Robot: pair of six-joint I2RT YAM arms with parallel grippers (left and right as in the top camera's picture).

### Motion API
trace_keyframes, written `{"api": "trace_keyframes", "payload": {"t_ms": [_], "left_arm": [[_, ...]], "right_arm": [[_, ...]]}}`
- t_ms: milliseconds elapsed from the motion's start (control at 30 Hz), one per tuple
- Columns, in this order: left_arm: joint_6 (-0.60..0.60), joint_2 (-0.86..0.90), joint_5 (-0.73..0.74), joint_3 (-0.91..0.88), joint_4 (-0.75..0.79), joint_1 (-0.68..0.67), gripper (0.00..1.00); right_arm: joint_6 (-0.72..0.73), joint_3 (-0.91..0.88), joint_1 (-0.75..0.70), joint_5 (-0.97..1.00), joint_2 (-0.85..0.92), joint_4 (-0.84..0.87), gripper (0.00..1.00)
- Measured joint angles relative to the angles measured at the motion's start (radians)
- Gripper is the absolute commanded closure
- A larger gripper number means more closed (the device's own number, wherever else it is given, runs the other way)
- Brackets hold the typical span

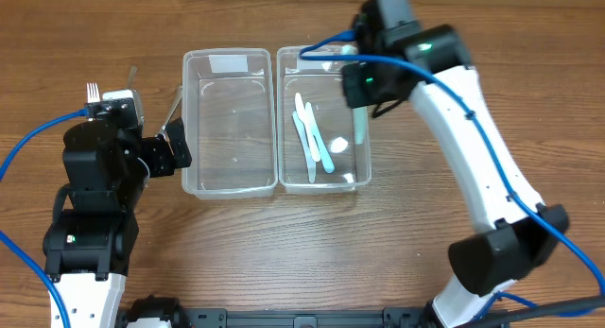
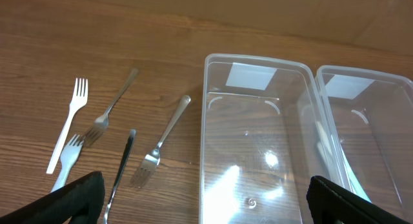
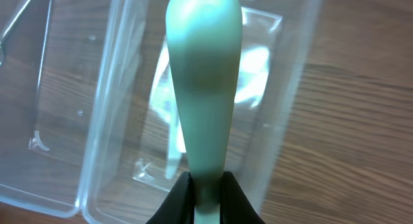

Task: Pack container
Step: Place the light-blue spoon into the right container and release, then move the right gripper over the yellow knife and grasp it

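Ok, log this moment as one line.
right gripper: shut on utensil over right bin | left gripper: open by left bin | forks: on table

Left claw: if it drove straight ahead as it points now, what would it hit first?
Probably the near wall of the empty clear box, right ahead of the open left claw. The forks lie off to the side. The gap is hard to judge.

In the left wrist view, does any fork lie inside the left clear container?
No, the forks lie on the table beside the container, outside its wall.
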Motion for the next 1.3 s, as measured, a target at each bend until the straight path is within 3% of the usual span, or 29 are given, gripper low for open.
{"api": "trace_keyframes", "payload": {"t_ms": [200, 233, 267, 300, 367, 467, 533, 700, 833, 1000, 1300], "left_arm": [[0.0, 0.0, 0.0, 0.0, -0.006, 0.0, 0.0], [0.0, 0.0, 0.0, 0.0, -0.005, 0.0, 0.0], [0.0, 0.0, 0.0, 0.0, -0.005, 0.0, 0.0], [0.0, 0.0, 0.0, 0.0, -0.005, 0.0, 0.0], [0.0, 0.0, 0.0, 0.0, -0.005, 0.0, 0.0], [0.0, 0.0, 0.0, 0.0, -0.006, 0.0, 0.0], [0.0, 0.0, 0.0, 0.0, -0.006, 0.0, 0.0], [0.0, 0.0, 0.0, 0.0, -0.006, 0.0, 0.0], [0.0, 0.0, 0.0, 0.0, -0.005, 0.0, 0.0], [0.0, 0.0, 0.0, 0.0, -0.005, 0.0, 0.0], [0.0, 0.0, 0.0, 0.0, -0.001, 0.0, 0.0]], "right_arm": [[0.045, 0.001, 0.066, 0.003, 0.244, 0.031, 0.94], [0.047, 0.0, 0.073, 0.005, 0.283, 0.034, 0.85], [0.049, -0.002, 0.078, 0.005, 0.306, 0.036, 0.64], [0.055, -0.005, 0.084, 0.005, 0.318, 0.037, 0.51], [0.056, -0.005, 0.089, 0.005, 0.317, 0.04, 0.46], [0.056, 0.0, 0.091, 0.008, 0.317, 0.021, 0.26], [0.05, 0.044, 0.091, 0.011, 0.317, -0.015, 0.0], [0.049, 0.262, 0.047, 0.023, 0.281, -0.06, 0.0], [0.044, 0.382, -0.16, 0.023, 0.122, -0.105, 0.0], [-0.058, 0.41, -0.525, 0.046, 0.016, -0.233, 0.0], [-0.189, 0.328, -0.789, 0.042, 0.083, -0.193, 0.0]]}}
